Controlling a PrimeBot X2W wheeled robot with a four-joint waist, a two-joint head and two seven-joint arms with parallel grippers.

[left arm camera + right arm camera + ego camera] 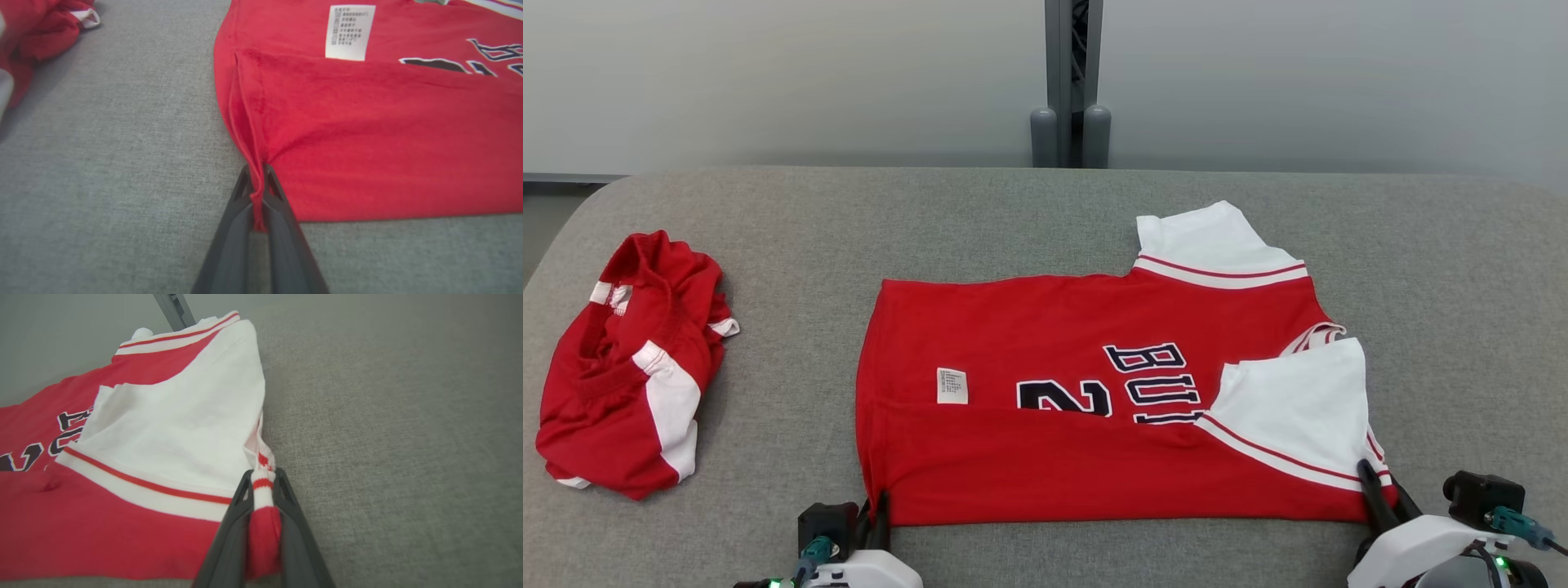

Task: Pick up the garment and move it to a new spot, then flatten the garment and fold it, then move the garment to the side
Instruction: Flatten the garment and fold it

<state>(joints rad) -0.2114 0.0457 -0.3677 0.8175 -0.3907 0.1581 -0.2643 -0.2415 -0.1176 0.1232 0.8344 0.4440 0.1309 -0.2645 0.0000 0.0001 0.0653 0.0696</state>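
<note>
The garment (1094, 408) is a red jersey with white sleeves and dark lettering, lying flat across the grey table, its near long edge folded over. My left gripper (879, 508) is shut on the jersey's near left hem corner, which shows as a pinch of red cloth (256, 192) between the dark fingers of the left gripper (257, 171). At the jersey's near right corner, by the white sleeve (184, 428), my right gripper (1372, 482) is shut on the red-and-white ribbed edge (263, 490); in its own wrist view the right gripper (262, 475) holds it.
A second red-and-white garment (633, 367) lies crumpled at the table's left side, also in the left wrist view (36, 28). A grey post (1072, 82) stands behind the table's far edge. Bare grey cloth surface (1462, 327) lies to the right of the jersey.
</note>
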